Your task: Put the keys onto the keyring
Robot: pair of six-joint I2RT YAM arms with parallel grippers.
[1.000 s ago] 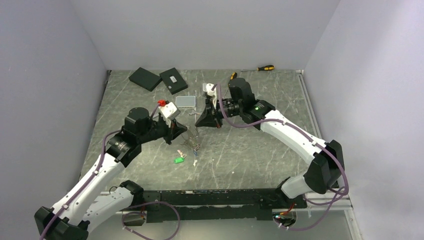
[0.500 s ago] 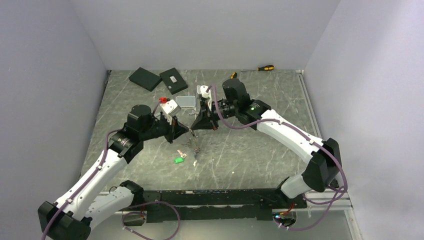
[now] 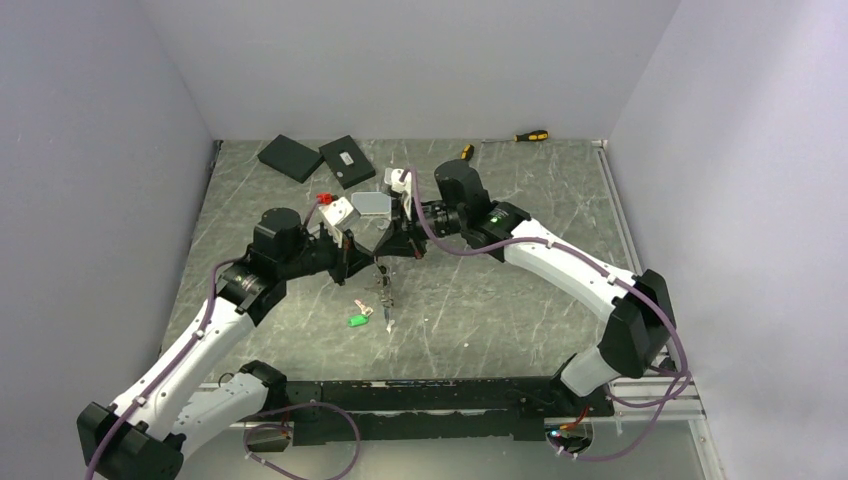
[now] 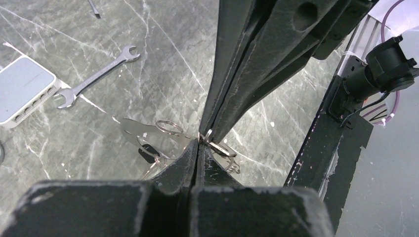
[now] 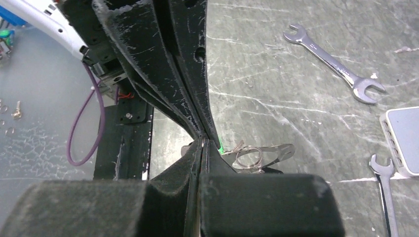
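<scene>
Though shut, both hands [image 3: 366, 262] [image 3: 388, 248] tip-to-tip aloft

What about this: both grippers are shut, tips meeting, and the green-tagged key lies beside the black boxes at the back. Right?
No. The green-tagged key lies nearer the arm bases than the shut left gripper and right gripper, well apart from the black boxes; the top view shows it.
</scene>
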